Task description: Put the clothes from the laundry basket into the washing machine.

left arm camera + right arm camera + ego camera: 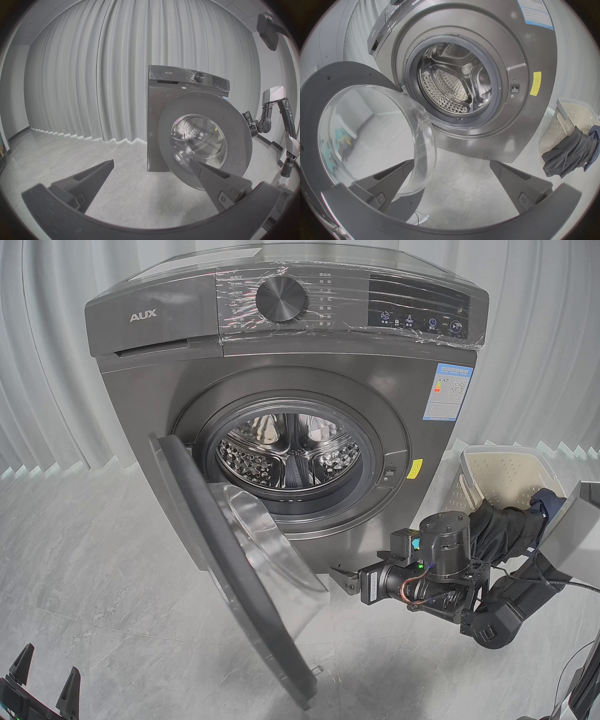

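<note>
Right gripper (450,163) apart from clothes (568,153)

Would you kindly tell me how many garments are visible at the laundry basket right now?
2: a dark grey garment draped over the laundry basket's rim, and a navy one beside it. More may lie hidden inside.

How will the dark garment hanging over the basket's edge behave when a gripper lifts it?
Probably floppy: the dark garment drapes in folds over the rim of the laundry basket. It will likely sag and trail below the grip. It looks thin, so probably light; the basket could shift if the cloth snags.
</note>
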`<state>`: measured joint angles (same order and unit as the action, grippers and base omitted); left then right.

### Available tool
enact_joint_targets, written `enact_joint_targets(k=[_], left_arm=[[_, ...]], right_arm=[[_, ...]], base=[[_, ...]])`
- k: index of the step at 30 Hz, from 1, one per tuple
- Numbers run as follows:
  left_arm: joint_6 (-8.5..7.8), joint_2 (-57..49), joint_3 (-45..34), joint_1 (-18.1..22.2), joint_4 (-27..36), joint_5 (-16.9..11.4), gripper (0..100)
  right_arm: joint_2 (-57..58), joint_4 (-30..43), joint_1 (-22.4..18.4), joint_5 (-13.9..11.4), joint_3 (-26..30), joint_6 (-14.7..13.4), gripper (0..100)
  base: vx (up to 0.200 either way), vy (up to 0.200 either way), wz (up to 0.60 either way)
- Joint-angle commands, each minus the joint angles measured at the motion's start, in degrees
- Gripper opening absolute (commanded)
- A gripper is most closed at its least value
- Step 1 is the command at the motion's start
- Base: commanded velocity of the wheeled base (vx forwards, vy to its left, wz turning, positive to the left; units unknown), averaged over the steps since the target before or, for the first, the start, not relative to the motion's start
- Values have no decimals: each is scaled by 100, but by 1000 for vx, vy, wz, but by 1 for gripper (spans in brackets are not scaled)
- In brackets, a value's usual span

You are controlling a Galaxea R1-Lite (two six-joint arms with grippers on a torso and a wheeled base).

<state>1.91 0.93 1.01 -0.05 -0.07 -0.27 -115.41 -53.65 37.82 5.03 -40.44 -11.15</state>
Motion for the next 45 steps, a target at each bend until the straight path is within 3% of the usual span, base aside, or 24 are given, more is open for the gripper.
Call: enact_joint_targets(k=[1,10,15,25,30,40,45], left_arm=[[2,-84,-92,-4,-1,0,100],[2,-84,-92,-4,-1,0,100],[-7,-84,-92,-4,-1,0,100],[-7,-84,-92,5,-1,0,100],[-16,-84,-92,5,-1,0,100],[-16,-84,-92,5,-1,0,100],[2,-84,-92,5,-1,-8,100]], right_arm=[[-52,-14,42,-2,18,-1,100],[-140,-14,33,-11,-184,8,100],[-377,-14,51,-46,-412,17,100],[-694,-111,639,-11,-483,-1,100],[-799,-348,718,-11,-509,-1,100],[-817,-357,464,-99,-1036,-71,100],[-1080,-84,253,-213,-1370,-62,100]], base=[[0,0,0],[0,0,0],[-200,0,0],[-20,0,0],[0,0,0],[0,0,0],[-200,0,0]])
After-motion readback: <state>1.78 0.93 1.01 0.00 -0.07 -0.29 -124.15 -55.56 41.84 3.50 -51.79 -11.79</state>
